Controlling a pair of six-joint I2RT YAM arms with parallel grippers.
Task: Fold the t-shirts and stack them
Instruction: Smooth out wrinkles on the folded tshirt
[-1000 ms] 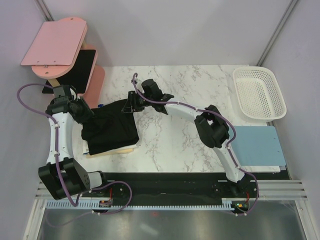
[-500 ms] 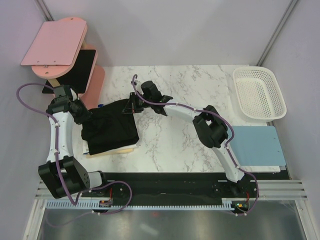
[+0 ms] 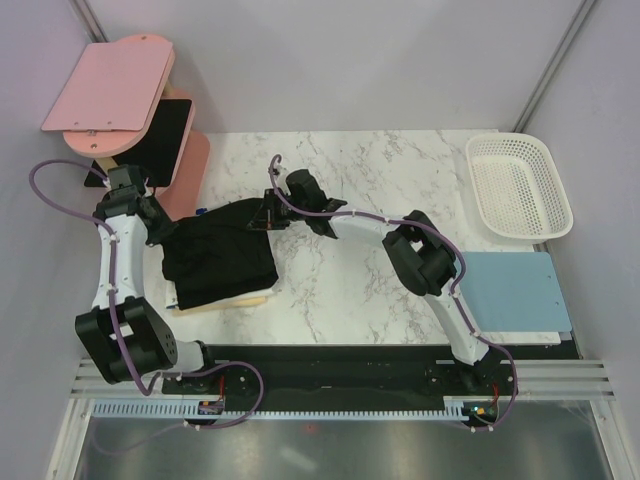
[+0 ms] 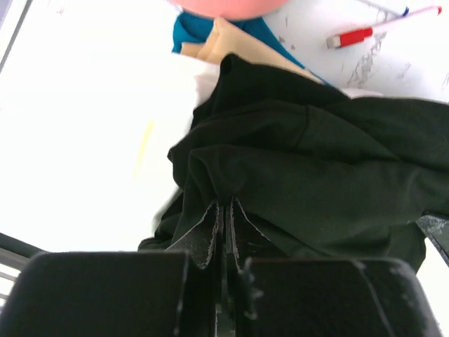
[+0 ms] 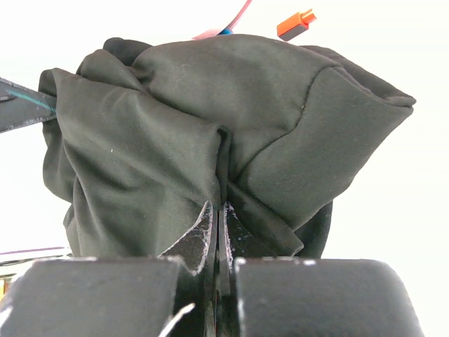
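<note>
Black t-shirt (image 3: 222, 258) sits in a soft, rumpled heap at the left side of the marble table (image 3: 360, 290), plain matte black, no print showing on this side. Whether the heap is 1 garment or more, I can't tell. It lies on a stack of folded t-shirts whose near edges peek out beneath.

Left wrist view: the cloth (image 4: 316, 161) bunches into deep folds running straight into the left gripper (image 4: 224, 210), jaws clamped together on a pinch of the fabric's edge. Over to the right wrist: same story, the shirt (image 5: 210, 119) bulges up with a seam curving across it, and the right gripper (image 5: 219, 210) is closed tight on a fold.

From above, the left gripper (image 3: 174, 232) has the heap's far left edge, the right gripper (image 3: 258, 218) its far right corner.

Beyond: a red-capped pen (image 4: 349, 36) on the marble, pink boards (image 3: 110, 85) far left, a white basket (image 3: 520, 185) far right, a light blue mat (image 3: 515, 290) near it.
</note>
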